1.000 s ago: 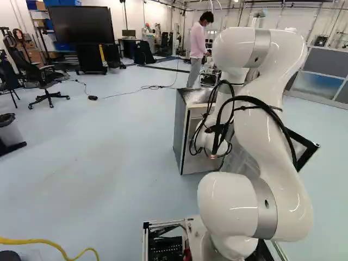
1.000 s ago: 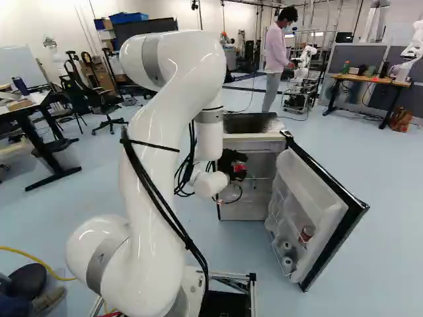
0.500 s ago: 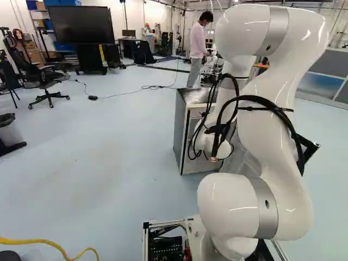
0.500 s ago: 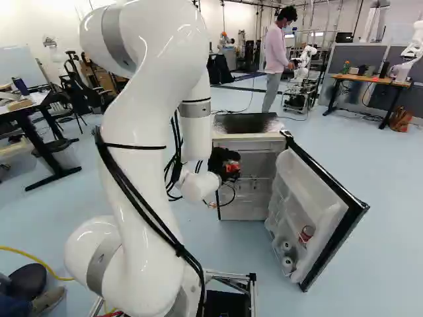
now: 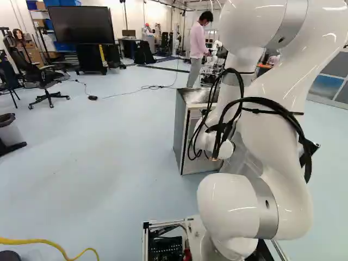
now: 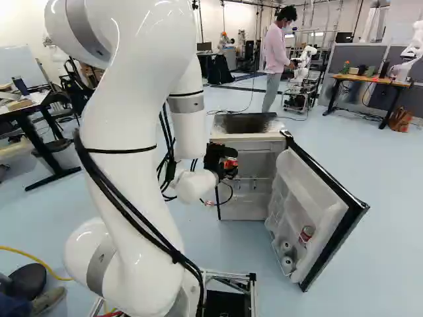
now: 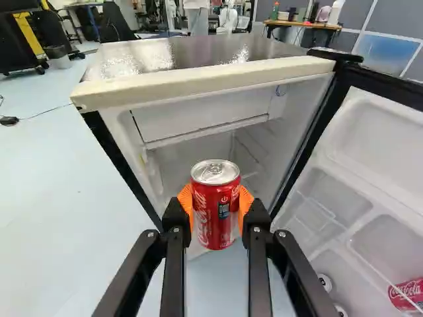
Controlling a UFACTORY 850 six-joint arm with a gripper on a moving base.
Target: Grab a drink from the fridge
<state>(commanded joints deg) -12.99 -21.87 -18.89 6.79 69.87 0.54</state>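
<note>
Gripper (image 6: 228,165) closed on a red drink can (image 7: 212,221), orange pads (image 7: 186,199) touching it from 2 sides; can upright, silver lid up, btwn fingers, w/ its base hanging over nothing solid that I can make out. Fridge (image 7: 198,84) dead ahead of can, open side facing gripper; wrist view shows shelf-like compt. up under the top, pale walls below. Exact gap btwn can & fridge: can't tell. Fridge top has a pale front edge & dark, mottled patch behind it (rt base view). Door (image 6: 310,198) swung wide, to rt of fridge opening in rt base view, moulded racks on inner face. In door racks: 1 more red can (image 6: 306,234), on its side per wrist view, plus 2 cans (image 6: 286,246) (image 6: 287,262) near it, ends showing, labels not readable. Arm (image 6: 125,132) rises from base, bends over fwd, blk cables strapped along it; hides part of fridge in L base view. Yellow cable (image 5: 46,241) on floor, lower L of L base view. Desk chair (image 5: 46,81) & big screen (image 5: 81,24) farther off, same view. Another robot (image 6: 411,56) by desk (image 6: 370,80), far rt of rt base view.
</note>
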